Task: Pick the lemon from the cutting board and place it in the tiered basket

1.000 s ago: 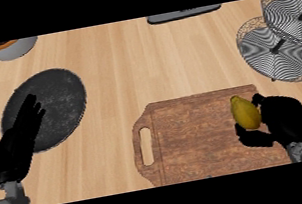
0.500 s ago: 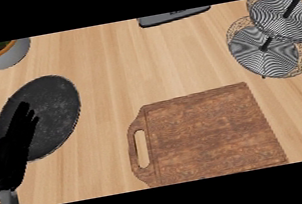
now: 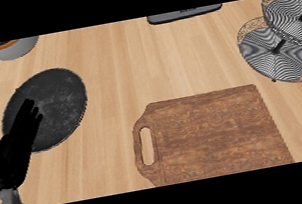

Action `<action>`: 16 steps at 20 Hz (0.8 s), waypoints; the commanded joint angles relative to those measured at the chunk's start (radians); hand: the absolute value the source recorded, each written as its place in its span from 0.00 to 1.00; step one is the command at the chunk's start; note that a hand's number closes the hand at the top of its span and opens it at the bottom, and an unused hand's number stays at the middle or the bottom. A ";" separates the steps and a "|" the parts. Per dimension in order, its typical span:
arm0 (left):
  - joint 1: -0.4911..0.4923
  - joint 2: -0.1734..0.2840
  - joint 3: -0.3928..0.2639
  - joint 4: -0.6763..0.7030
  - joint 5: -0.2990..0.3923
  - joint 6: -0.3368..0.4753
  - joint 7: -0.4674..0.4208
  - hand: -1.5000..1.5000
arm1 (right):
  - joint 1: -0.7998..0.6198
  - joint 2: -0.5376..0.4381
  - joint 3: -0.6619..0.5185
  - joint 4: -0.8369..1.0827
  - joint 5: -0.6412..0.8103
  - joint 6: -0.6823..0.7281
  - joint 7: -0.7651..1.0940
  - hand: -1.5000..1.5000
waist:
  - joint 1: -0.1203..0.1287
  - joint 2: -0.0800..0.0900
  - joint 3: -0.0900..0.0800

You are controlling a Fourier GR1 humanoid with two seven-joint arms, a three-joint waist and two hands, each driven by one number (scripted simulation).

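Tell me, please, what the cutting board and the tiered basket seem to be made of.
The cutting board looks like wood with a matte, reddish-brown, mottled surface and a cut-out handle slot. The tiered basket seems to be metal wire: thin concentric rings form its two trays around a dark central post. Its finish is hard to judge.

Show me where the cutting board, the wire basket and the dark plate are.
cutting board (image 3: 216, 133), head view, middle of its top.
tiered basket (image 3: 290, 56), head view, lower tier's mesh.
dark plate (image 3: 53, 103), head view, bare centre.

Readable text: none on anything here.
Grey object (image 3: 185, 13) at the counter's far edge: faint dark marks, too small to read.
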 commanded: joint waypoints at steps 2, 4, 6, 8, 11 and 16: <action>-0.015 -0.005 -0.015 -0.006 -0.003 -0.025 0.002 0.50 | 0.028 -0.145 -0.169 0.168 -0.155 0.227 -0.170 1.00 | 0.051 0.010 -0.004; -0.092 0.001 -0.021 0.012 -0.021 -0.024 0.037 0.50 | -0.018 -0.134 -0.124 0.102 -0.145 0.243 -0.076 1.00 | 0.061 0.012 -0.005; -0.030 -0.022 -0.031 -0.060 -0.022 -0.019 0.048 0.50 | -0.048 -0.149 -0.147 0.181 -0.137 0.256 -0.117 1.00 | 0.071 0.012 -0.005; -0.089 -0.029 -0.005 0.025 -0.017 -0.032 0.034 0.50 | -0.074 -0.114 -0.108 0.079 -0.113 0.234 -0.027 1.00 | 0.069 0.013 -0.005; -0.147 -0.030 0.007 0.091 -0.030 -0.025 0.020 0.50 | -0.189 -0.120 -0.022 0.032 -0.125 0.225 0.134 1.00 | 0.074 0.015 -0.006; -0.051 -0.042 -0.023 -0.022 -0.045 -0.040 0.038 0.50 | -0.295 -0.034 0.102 -0.026 -0.079 0.158 0.278 1.00 | 0.083 0.014 -0.006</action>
